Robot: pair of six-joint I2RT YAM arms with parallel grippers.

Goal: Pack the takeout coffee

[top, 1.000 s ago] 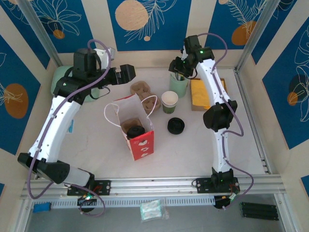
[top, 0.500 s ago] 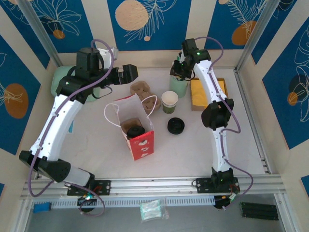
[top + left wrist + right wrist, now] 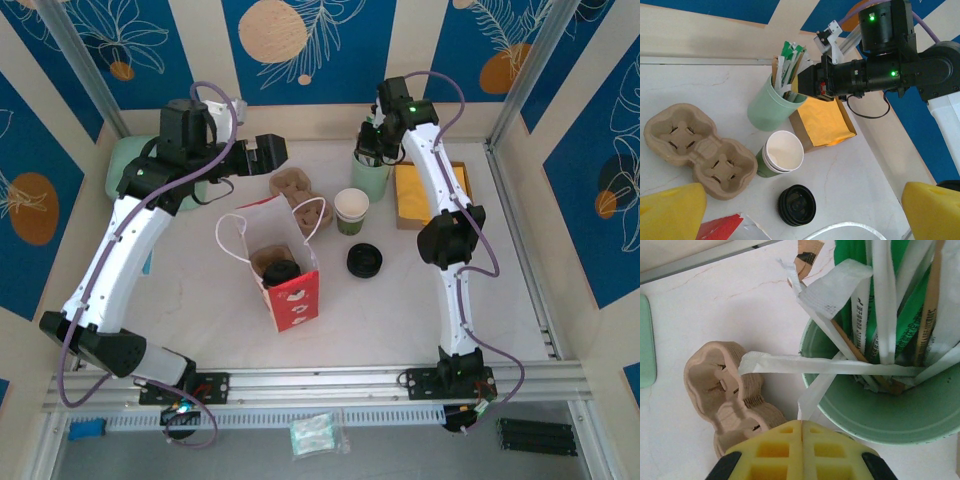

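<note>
The takeout coffee (image 3: 280, 270), its black lid facing up, sits in a cardboard carrier inside the open red-and-white paper bag (image 3: 292, 297). My left gripper (image 3: 267, 154) hangs open behind the bag; in the left wrist view its yellow fingers (image 3: 671, 212) stand far apart with nothing between them. My right gripper (image 3: 368, 150) is at the mint-green holder cup (image 3: 371, 176) full of wrapped straws and stirrers. In the right wrist view that gripper (image 3: 802, 426) is shut on a white paper-wrapped straw (image 3: 812, 390) that leans out over the holder's rim (image 3: 880, 432).
Nested green-and-white cups without lids (image 3: 351, 210) stand right of the bag, and a stack of black lids (image 3: 364, 260) lies in front of them. An empty cardboard carrier (image 3: 298, 196) lies behind the bag. A box of yellow napkins (image 3: 420, 192) is at the right.
My right gripper has shifted slightly back at the mint-green holder. My left gripper has edged a little to the right. The bag and cups have not moved.
</note>
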